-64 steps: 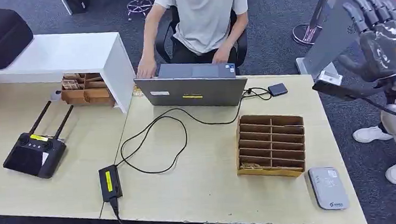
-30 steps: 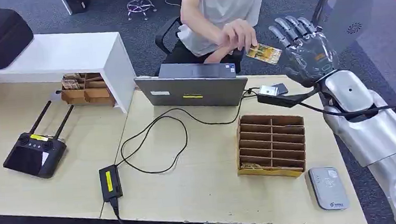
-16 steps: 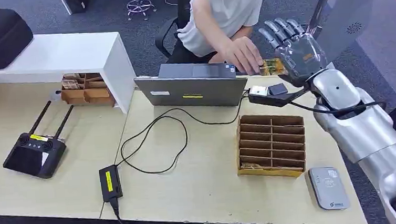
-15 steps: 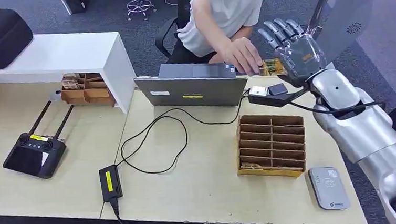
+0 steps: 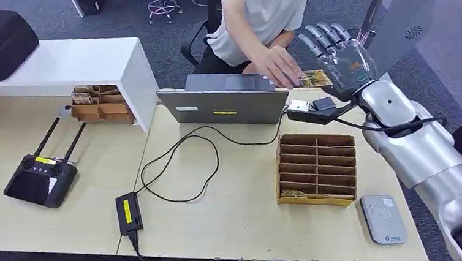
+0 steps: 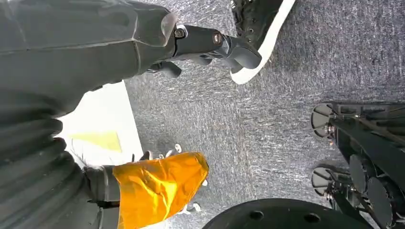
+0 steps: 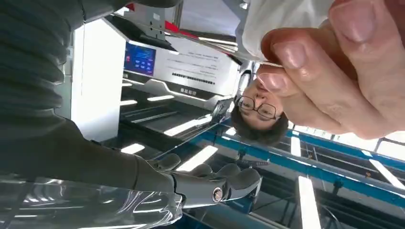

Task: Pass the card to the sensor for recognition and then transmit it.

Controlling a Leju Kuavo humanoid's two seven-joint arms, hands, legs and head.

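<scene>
The person's hand [image 5: 280, 65] is bringing the card [image 5: 314, 78] lower, right against the right hand [image 5: 341, 61], whose fingers [image 5: 315, 37] are spread, grasping nothing yet (handover looks imminent). Left hand [image 6: 95, 33]: hanging open and still, holding nothing.

Silver right arm [image 5: 423, 148], black cable, dark grey fingers [image 5: 320, 36].
</scene>
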